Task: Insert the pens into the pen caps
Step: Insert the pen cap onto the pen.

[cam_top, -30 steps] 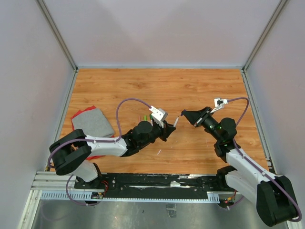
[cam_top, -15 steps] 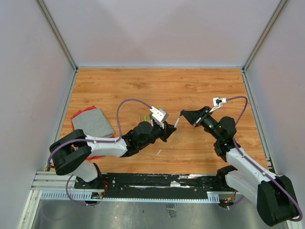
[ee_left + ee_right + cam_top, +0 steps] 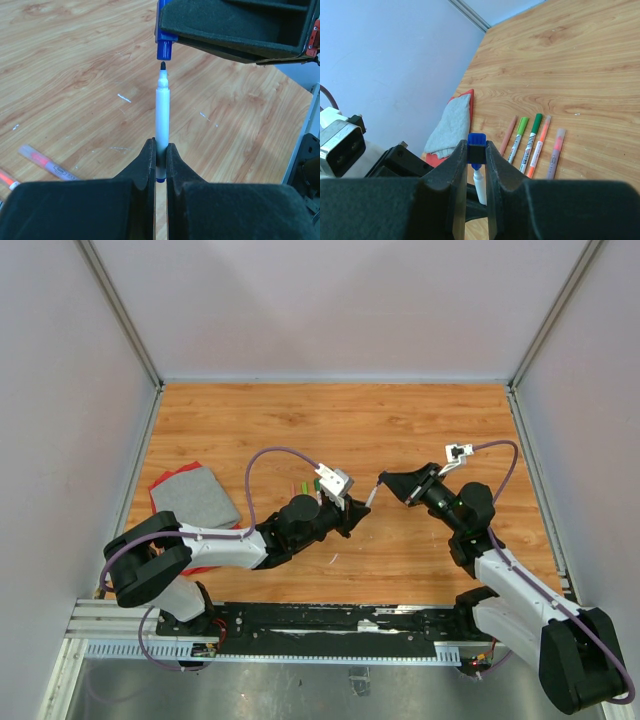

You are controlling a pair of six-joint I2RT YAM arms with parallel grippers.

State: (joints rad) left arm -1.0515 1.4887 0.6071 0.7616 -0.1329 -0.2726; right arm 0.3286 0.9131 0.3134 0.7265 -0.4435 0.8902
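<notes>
The white-barrelled pen (image 3: 161,112) is held in the air above the table. Its exposed black tip points at the open mouth of the blue cap (image 3: 164,48), with a small gap between them, so insertion is not yet made. The left gripper (image 3: 160,150) is clenched on the pen's rear end, which leaves the front length free to enter. The right gripper (image 3: 476,150) is clamped across the cap's closed end, so the mouth faces the tip. The two axes appear nearly aligned. On the wooden table (image 3: 580,60) the other pens (image 3: 530,140) lie side by side, near a grey cloth (image 3: 451,125).
</notes>
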